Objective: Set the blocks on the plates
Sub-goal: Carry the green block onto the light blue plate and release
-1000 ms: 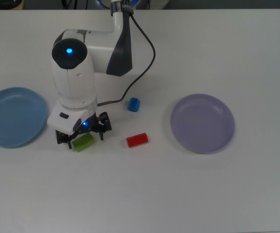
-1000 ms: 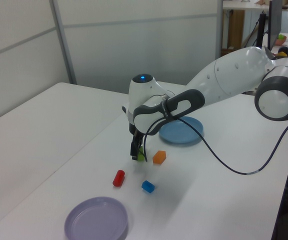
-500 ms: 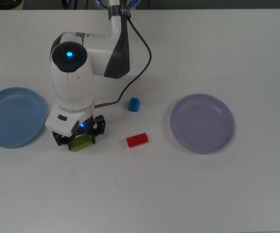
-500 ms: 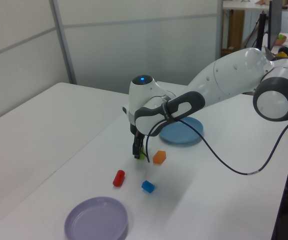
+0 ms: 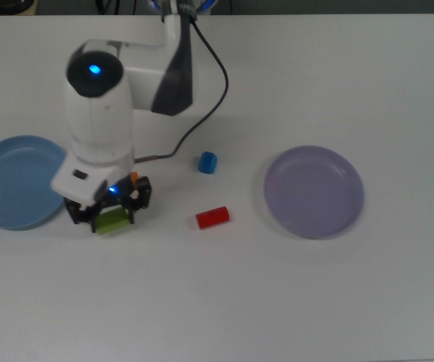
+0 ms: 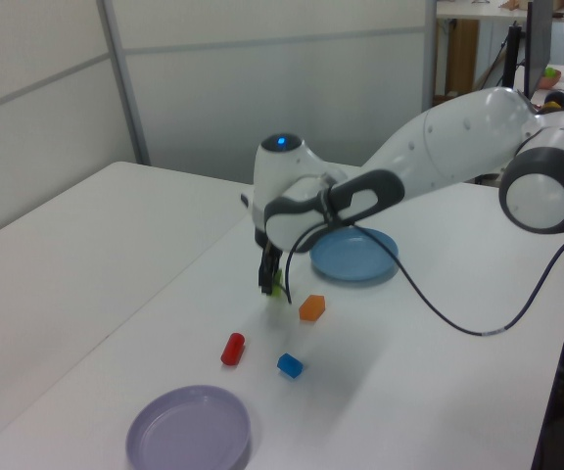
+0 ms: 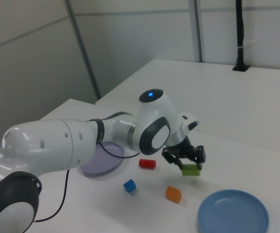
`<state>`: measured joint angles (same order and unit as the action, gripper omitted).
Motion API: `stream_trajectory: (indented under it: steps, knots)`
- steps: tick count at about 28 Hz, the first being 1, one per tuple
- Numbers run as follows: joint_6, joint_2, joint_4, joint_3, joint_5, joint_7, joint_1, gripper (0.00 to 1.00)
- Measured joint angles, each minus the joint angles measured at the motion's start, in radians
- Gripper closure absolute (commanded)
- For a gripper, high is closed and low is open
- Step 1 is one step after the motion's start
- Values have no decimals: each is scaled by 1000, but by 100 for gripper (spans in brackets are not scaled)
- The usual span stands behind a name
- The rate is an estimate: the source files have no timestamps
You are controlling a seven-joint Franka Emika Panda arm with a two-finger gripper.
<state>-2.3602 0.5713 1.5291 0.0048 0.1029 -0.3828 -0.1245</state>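
Reaching out low over the worktop (image 5: 277, 302), white arm bending down at the wrist, blue light glowing on top. Gripper (image 5: 110, 214) (image 6: 274, 284) (image 7: 187, 164) pointing down, fingers (image 5: 136, 197) clamping the lime-green block (image 5: 112, 221) (image 7: 190, 170), carrying it clear of the worktop.

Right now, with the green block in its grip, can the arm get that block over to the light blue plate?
Probably yes. The end effector holds the lime-green block just beside the light blue plate, and only bare table lies between them.
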Motion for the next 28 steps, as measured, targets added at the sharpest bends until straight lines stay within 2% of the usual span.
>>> stream_trajectory:
  steps: [8,14,19,21,22,26,28]
  knots:
    - [77,-87,-3,-6,-18,0,-103,67]
    - [79,-76,8,-7,-18,-3,-196,65]
    - [79,-38,9,-8,-18,-25,-247,63]
    - [78,-25,9,-8,-18,-29,-256,58]
    - [78,-21,9,-8,-18,-30,-259,51]
    - [77,-15,8,-7,-18,-38,-263,38]
    - [77,-15,7,-6,-18,-39,-263,25]
